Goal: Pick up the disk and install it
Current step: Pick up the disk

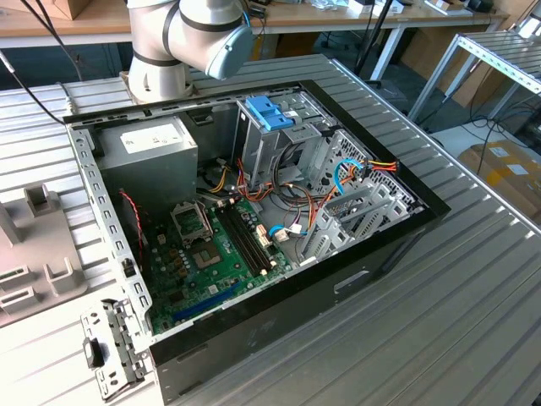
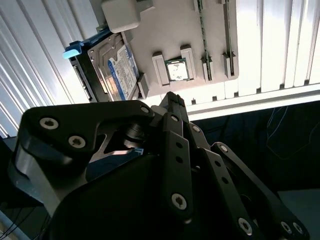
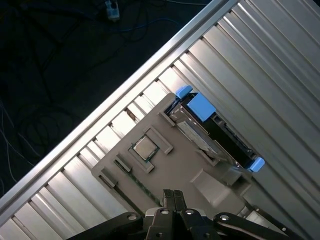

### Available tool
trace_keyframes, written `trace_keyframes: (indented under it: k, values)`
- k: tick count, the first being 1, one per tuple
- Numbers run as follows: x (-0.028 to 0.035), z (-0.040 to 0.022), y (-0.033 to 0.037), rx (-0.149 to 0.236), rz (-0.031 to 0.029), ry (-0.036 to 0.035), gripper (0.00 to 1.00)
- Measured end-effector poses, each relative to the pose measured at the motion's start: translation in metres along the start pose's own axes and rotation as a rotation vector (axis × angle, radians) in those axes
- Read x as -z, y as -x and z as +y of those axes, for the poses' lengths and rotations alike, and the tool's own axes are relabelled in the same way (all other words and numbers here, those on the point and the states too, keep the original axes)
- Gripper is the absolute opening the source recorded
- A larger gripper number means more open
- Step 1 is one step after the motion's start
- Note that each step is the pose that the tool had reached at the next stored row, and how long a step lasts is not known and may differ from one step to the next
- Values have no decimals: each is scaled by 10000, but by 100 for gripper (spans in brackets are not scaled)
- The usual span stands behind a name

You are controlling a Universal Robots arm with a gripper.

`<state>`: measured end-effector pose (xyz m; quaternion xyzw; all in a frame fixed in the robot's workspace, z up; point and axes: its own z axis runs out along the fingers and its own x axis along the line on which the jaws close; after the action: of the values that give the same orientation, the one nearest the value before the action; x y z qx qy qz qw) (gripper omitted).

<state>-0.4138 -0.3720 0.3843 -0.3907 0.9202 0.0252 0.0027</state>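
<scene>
Slatted table (image 1: 473,288) with case (image 1: 279,309), tray (image 1: 21,254)

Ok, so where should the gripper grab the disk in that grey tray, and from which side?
Probably pinch the disk across its thin body, a finger on each broad face, coming down from above the grey tray. It stands on edge, leaning in a tray slot, one light-blue rail uppermost. The gripper, shut now, would need opening first.

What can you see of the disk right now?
In both wrist views the disk is a flat grey-metal drive with a label on its face and light-blue plastic side rails ending in tabs. It sits in a slot of the beige fixture plate. The shut gripper is apart from it.
</scene>
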Motion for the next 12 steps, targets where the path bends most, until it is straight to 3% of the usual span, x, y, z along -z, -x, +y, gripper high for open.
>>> trace_keyframes:
  k: [12]
  values:
    - [-1, 0, 0, 415, 18, 10, 11]
